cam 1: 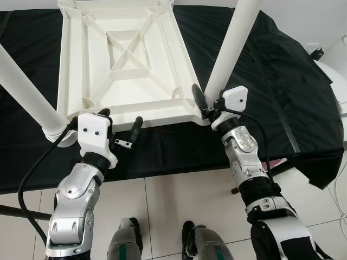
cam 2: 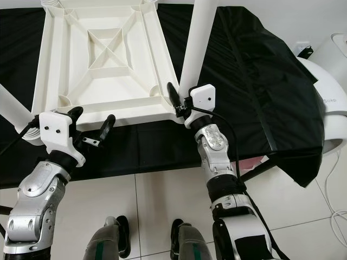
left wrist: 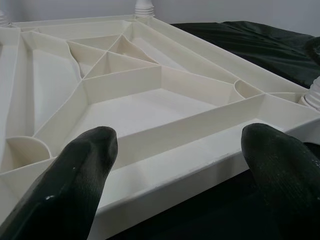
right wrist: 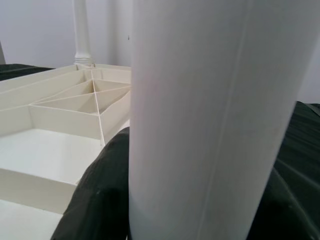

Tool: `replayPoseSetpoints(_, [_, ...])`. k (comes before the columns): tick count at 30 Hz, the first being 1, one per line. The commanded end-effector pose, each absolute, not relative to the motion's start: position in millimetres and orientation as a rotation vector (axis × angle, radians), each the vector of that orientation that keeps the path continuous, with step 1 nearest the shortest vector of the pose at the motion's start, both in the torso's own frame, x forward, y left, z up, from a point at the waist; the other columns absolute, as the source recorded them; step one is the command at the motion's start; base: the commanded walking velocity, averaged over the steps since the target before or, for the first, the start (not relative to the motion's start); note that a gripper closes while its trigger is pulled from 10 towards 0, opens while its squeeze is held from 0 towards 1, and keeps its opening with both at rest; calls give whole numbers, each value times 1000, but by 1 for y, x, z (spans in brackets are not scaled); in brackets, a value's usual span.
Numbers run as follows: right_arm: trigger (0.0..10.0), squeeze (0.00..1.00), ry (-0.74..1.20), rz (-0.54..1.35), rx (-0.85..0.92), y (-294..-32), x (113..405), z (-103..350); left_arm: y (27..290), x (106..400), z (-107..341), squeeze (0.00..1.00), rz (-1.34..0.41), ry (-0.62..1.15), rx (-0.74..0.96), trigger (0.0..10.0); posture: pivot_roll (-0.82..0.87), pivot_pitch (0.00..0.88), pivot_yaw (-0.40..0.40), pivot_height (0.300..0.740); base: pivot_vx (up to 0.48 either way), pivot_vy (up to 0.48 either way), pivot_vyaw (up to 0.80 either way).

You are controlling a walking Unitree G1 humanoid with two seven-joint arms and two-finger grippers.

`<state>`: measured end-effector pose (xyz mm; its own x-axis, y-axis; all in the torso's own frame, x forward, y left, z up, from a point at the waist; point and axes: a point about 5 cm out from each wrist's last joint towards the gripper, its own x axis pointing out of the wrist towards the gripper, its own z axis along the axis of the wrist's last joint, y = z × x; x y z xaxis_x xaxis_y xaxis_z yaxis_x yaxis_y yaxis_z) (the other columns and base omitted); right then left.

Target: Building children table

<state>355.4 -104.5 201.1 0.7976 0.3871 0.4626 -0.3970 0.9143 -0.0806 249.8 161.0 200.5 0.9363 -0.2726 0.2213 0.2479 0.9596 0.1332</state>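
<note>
A white plastic table top (cam 1: 127, 65) lies upside down on a black cloth (cam 1: 282, 81), ribs facing up. A white leg (cam 1: 234, 46) stands in its near right corner socket. My right gripper (cam 1: 210, 102) is shut on this leg just above the socket, and a black finger (right wrist: 97, 200) presses against the leg (right wrist: 210, 115). Another white leg (cam 1: 24, 89) leans out to the left from the near left corner. My left gripper (cam 1: 120, 122) is open at the table top's near edge (left wrist: 200, 170), with one finger (left wrist: 75, 180) to either side and nothing held.
The black cloth drapes over the surface's right end and hangs down. A white rounded appliance (cam 1: 337, 81) stands at the far right. Tiled floor (cam 1: 179, 200) and my own feet lie below. A black cable (cam 1: 30, 179) loops by my left arm.
</note>
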Motion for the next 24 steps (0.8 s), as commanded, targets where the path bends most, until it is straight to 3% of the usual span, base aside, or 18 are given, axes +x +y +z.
replayPoseSetpoints(1, [0, 0, -451, 427, 24, -104, 353, 191, 164, 247, 203, 0, -198, -246, 100, 10000, 69, 239, -68, 740, 0, 0, 0])
replayPoseSetpoints(7, [0, 0, -454, 386, 26, -111, 355, 192, 163, 247, 203, 0, -200, -247, 102, 10000, 68, 240, -68, 740, 0, 0, 0])
replayPoseSetpoints(8, [588, 0, -452, 371, 29, -113, 355, 192, 163, 247, 203, 0, -200, -247, 102, 10000, 68, 240, -68, 740, 0, 0, 0])
replayPoseSetpoints(10, [588, 0, -450, 361, 31, -114, 356, 192, 163, 246, 203, 0, -200, -246, 102, 10000, 68, 240, -68, 740, 0, 0, 0])
replayPoseSetpoints(11, [4863, 0, -447, 348, 23, -116, 356, 192, 163, 246, 203, 0, -200, -246, 102, 10000, 68, 240, -68, 740, 0, 0, 0])
replayPoseSetpoints(12, [10000, 0, -438, 309, 18, -121, 358, 192, 163, 246, 203, 0, -200, -245, 101, 10000, 68, 240, -68, 740, 0, 0, 0])
replayPoseSetpoints(24, [10000, 0, -387, 101, -39, -153, 366, 190, 161, 245, 203, 0, -210, -245, 96, 10000, 68, 235, -67, 740, 0, 0, 0])
